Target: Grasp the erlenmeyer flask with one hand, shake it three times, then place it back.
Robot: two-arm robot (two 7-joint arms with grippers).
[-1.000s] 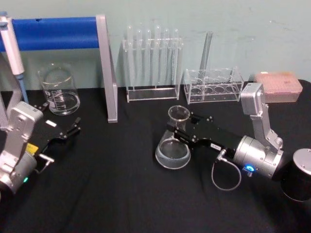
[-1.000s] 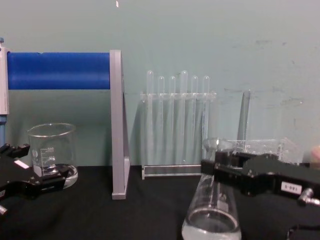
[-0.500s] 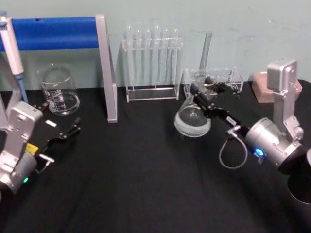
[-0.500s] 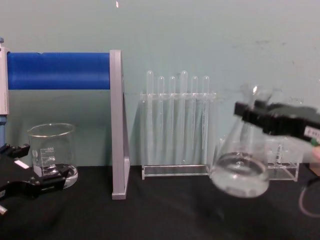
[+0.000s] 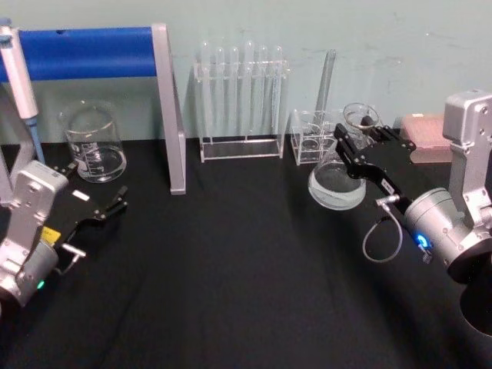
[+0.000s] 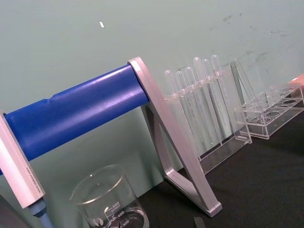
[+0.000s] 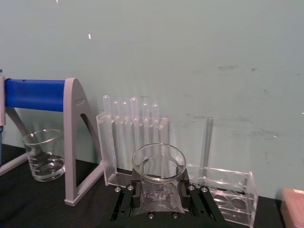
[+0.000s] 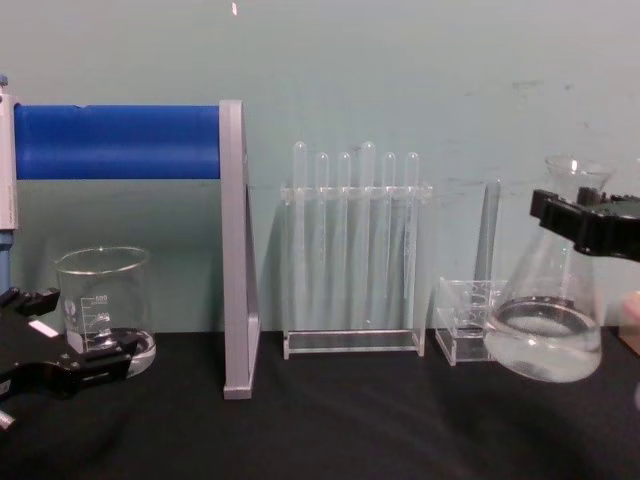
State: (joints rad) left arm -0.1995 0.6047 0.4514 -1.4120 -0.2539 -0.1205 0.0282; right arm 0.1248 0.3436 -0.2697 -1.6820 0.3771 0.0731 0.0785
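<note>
The black fingers [image 7: 124,205] of the right gripper [image 5: 360,144] are clamped on the narrow neck of the erlenmeyer flask [image 5: 337,187], one on each side just below the flared mouth. In the right wrist view we look straight at that open mouth, sitting squarely between them.

The flask hangs from this grip at about 2 o'clock on the counter [image 5: 231,269]. In the chest view its wide base looks clear of the black surface, and it stands close to upright. A shallow pool of what looks like clear liquid lies in the base. It hangs in front of the low clear rack [image 5: 307,140], with the test tube rack [image 5: 240,100] at 12 o'clock.

The left gripper [image 5: 96,188] rests at 9 o'clock with its fingers apart, holding nothing, just in front of the beaker [image 5: 94,146] at 10 o'clock.

We judge the grasp done and the flask lifted, so the work is in its shaking stage. We cannot tell how many of the three shakes are done. Setting the flask back on the counter and letting go are left.
</note>
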